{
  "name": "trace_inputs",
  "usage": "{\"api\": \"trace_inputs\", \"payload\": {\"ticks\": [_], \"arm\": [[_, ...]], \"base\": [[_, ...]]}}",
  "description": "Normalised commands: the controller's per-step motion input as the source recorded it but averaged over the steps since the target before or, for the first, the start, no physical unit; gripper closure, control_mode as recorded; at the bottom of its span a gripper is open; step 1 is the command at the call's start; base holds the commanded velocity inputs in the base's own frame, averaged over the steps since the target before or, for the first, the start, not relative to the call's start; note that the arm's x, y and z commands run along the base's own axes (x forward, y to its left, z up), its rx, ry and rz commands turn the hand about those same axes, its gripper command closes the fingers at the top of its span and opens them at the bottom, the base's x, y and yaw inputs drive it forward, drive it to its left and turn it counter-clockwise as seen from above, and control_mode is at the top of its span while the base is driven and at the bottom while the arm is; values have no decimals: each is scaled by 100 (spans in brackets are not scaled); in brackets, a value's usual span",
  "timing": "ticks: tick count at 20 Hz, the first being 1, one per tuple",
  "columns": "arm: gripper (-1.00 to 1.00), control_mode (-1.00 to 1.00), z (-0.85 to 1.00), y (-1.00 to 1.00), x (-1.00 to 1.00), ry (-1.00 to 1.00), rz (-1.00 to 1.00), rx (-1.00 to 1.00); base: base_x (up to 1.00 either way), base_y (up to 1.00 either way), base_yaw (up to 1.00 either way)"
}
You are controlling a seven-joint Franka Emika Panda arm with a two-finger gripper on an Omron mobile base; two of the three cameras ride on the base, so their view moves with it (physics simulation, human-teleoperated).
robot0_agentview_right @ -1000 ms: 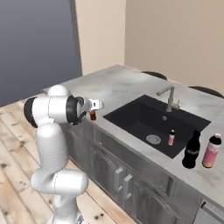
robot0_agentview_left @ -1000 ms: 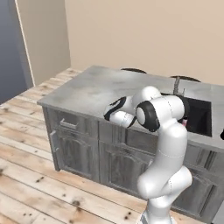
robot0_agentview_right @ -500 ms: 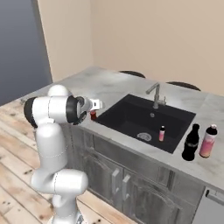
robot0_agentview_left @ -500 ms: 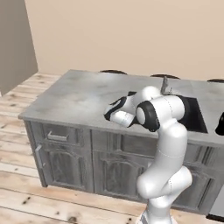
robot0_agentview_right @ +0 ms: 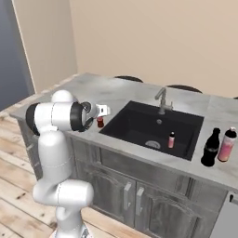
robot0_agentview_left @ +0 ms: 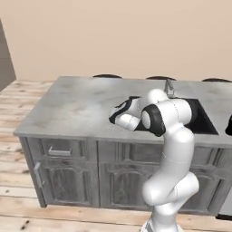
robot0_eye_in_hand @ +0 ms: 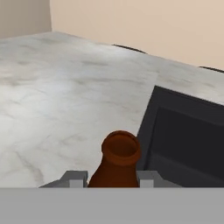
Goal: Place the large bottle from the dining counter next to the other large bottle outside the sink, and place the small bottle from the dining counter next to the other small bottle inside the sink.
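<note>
My tool (robot0_eye_in_hand: pixel 113 177) grips the small bottle (robot0_eye_in_hand: pixel 116 162) above the surface (robot0_eye_in_hand: pixel 65 100), beside the sink (robot0_agentview_right: pixel 153 128). I should carry it upright, then lower it beside the pink bottle (robot0_agentview_right: pixel 171 140).

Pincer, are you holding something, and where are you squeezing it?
Yes. The pincer holds the small bottle, the brown one, squeezing its body just below the neck, one finger on each side.
</note>
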Motion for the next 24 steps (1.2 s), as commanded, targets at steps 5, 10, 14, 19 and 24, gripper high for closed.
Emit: {"api": "trace_inputs", "payload": {"ticks": [5,10,14,19,24], "arm": [[100,100,0,0,0,0,0,0],[100,100,0,0,0,0,0,0],[100,100,0,0,0,0,0,0],[100,100,0,0,0,0,0,0],[100,100,0,0,0,0,0,0]], "base": [[8,35,-25],[15,29,-23],[25,20,-15],[19,11,-9],[24,7,-9]]}}
